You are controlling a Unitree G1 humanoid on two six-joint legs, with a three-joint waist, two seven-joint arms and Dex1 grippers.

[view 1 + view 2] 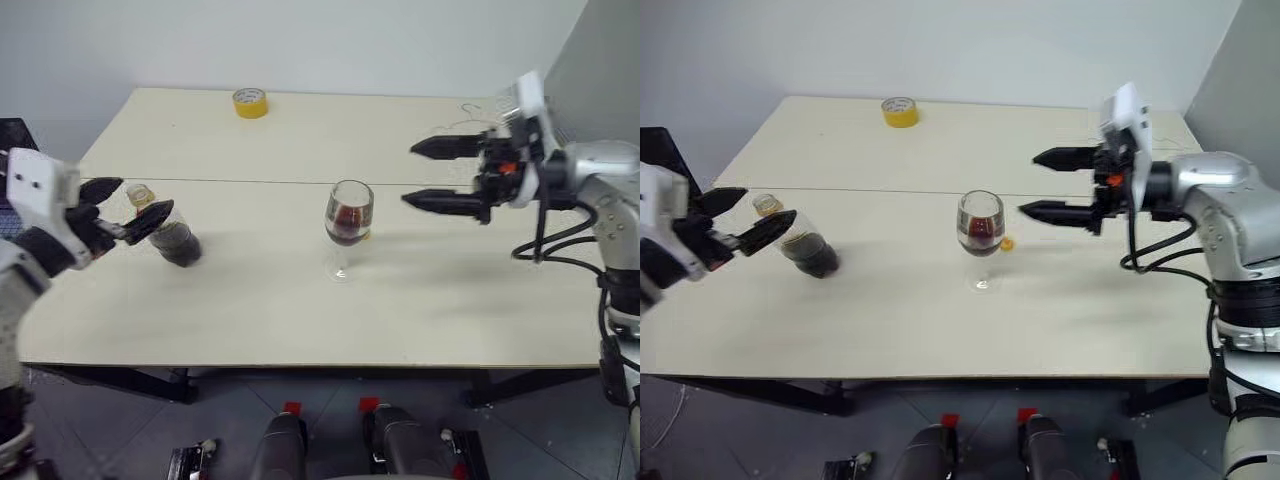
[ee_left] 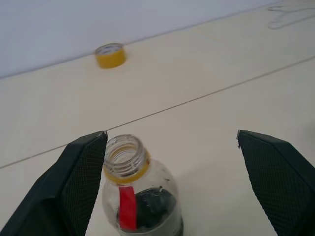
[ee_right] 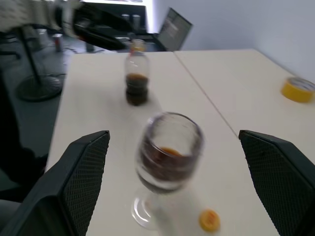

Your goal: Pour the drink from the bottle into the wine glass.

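The bottle [image 1: 175, 240] stands upright at the left of the table, uncapped, with dark drink in its lower part and a red neck tag [image 2: 127, 206]. My left gripper [image 1: 147, 195] is open, level with the bottle's neck. One finger [image 2: 81, 177] lies close beside the neck and the other is well clear. The wine glass [image 1: 348, 225] stands mid-table holding some dark drink. My right gripper [image 1: 408, 174] hovers open to the right of the glass, pointing at it, apart from it. The yellow-orange cap [image 1: 1007, 243] lies on the table by the glass's foot.
A yellow tape roll [image 1: 250, 102] sits near the far edge of the pale table [image 1: 450, 300]. A seam runs across the tabletop behind the bottle and glass. Bare tabletop lies between the bottle and the glass.
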